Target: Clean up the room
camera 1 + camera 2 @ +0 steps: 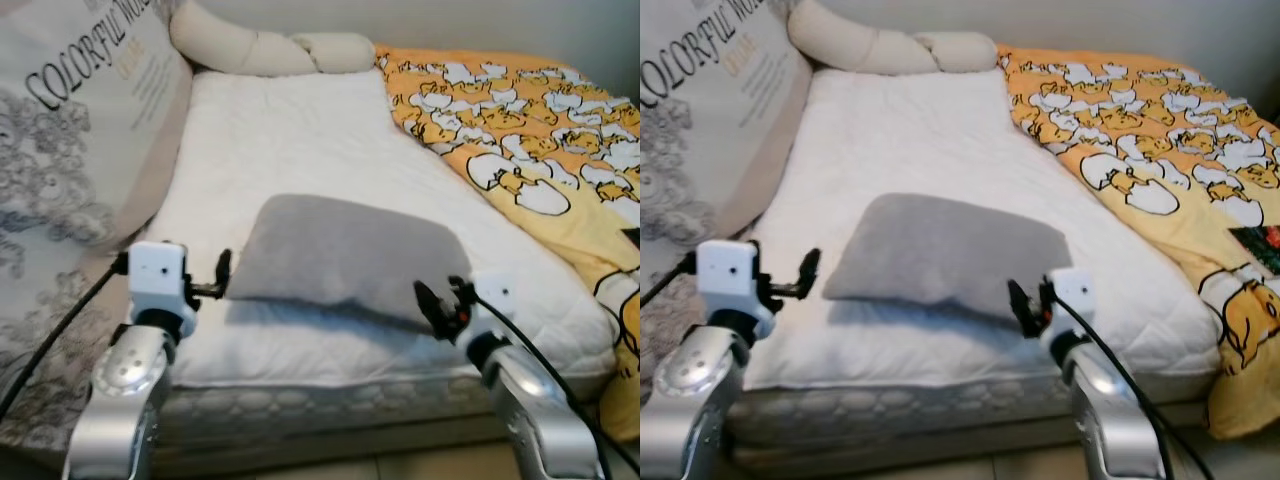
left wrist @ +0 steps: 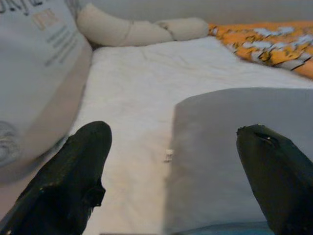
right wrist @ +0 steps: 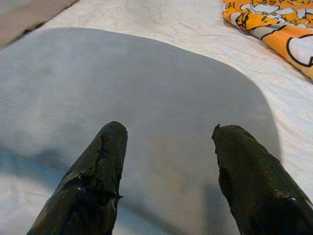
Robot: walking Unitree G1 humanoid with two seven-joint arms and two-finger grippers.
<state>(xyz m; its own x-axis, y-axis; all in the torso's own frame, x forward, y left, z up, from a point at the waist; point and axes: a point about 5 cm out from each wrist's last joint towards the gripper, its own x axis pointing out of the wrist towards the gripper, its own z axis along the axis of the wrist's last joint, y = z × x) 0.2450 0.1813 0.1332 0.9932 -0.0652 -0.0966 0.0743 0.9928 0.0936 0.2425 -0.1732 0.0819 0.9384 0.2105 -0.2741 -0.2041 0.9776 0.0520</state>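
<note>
A grey pillow lies flat on the white mattress, close to the bed's front edge. My left gripper is at the pillow's left corner, open, with the corner showing between its fingers in the left wrist view. My right gripper hovers at the pillow's front right corner, also open. In the right wrist view the grey pillow spreads out just beyond the two black fingers. Neither gripper holds anything.
A large printed cushion leans along the bed's left side. A beige knotted cushion lies at the head. A yellow duck-patterned blanket covers the right side and hangs over the right edge. Floor shows below.
</note>
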